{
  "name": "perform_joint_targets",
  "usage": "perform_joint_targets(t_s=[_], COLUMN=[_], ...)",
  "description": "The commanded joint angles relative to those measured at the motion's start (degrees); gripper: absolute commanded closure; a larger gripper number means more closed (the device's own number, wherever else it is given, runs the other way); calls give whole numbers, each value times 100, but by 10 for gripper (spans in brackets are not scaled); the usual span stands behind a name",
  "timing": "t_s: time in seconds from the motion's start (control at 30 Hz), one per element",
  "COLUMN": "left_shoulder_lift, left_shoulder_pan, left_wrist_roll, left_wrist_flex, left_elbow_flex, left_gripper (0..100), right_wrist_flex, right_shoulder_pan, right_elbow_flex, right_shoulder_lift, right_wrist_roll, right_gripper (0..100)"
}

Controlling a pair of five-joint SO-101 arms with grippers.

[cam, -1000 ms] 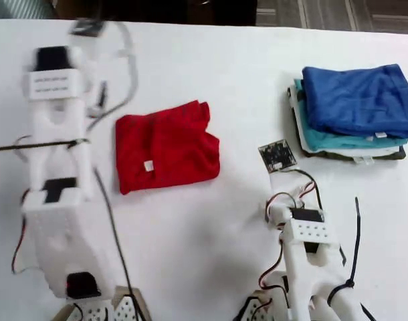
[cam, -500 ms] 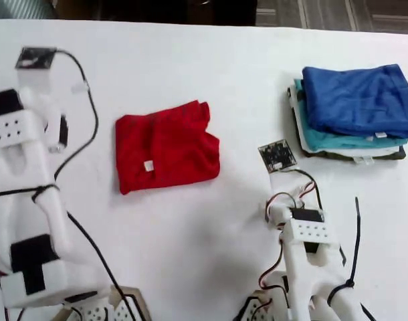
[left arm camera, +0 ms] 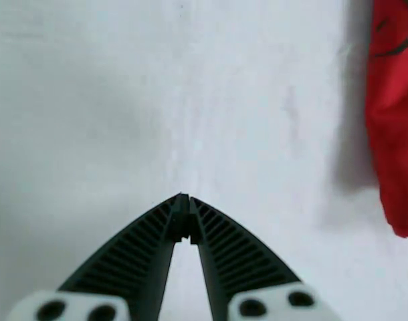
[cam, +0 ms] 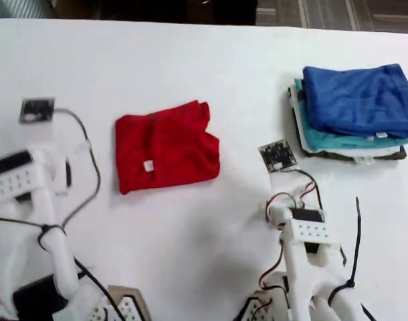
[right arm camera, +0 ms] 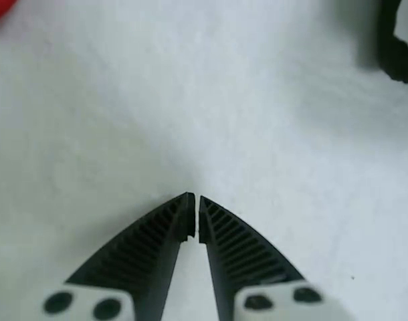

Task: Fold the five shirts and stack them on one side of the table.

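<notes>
Since the red shirt [cam: 165, 146] is soft and limp, we judge a pinch at its near edge's 2 corners best; both arms' jaws are closed and empty.

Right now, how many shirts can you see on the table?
4 for certain: a red shirt folded in the middle; stacked at the right, a blue shirt on top, a teal shirt beneath, a dark shirt lowest. A white edge there may be a fifth.
</notes>
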Motion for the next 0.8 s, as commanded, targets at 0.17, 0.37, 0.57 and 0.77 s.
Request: perform_joint_targets(t_s=[0.17, 0.37, 0.57, 0.77], left_shoulder_lift=[-255, -255, -255, -255], left_shoulder_pan=[-53, -26, -26, -9], left_wrist_roll=[246, 448, 457, 457], left_wrist_flex=[-730, -1055, -1512, -1600], left_elbow_flex=[725, 971, 1314, 1411], left_gripper=[972, 972, 972, 972], right_wrist_flex=[-66, 321, 2123, 2598], right_shoulder_pan=[-31, -48, -927, -2343], right_elbow_flex=[-18, -642, -2892, -4440], right_shoulder_lift=[-154, -154, -136, 409], right_wrist_roll=[-62, -53, -53, -70], right_gripper=[978, 978, 978, 979])
